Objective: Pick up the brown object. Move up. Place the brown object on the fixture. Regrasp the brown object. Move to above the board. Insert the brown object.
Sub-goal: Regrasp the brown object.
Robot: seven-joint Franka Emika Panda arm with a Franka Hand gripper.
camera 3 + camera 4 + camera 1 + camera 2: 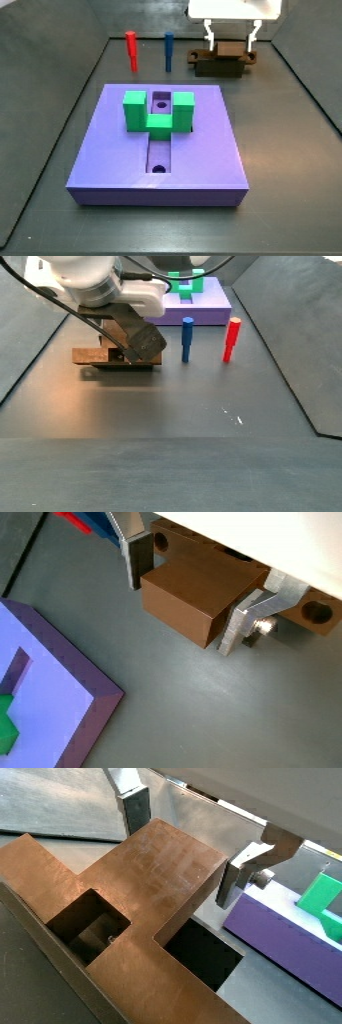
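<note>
1. Brown object (221, 62) lies on the dark floor at the far right of the scene, well beyond the board (214, 148), seen in a side view.
2. In both wrist views it appears as a wide wood-brown piece with holes, a raised block at its middle (198, 597) (160, 868).
3. Gripper (201, 602) hangs directly over it, its silver fingers (247, 620) flanking the raised block and wide open, so the jaws do not grasp the brown object.
4. A green block (158, 110) sits on the board over the groove.
5. A red peg (132, 50) and a blue peg (168, 50) stand upright left of the brown object.
</note>
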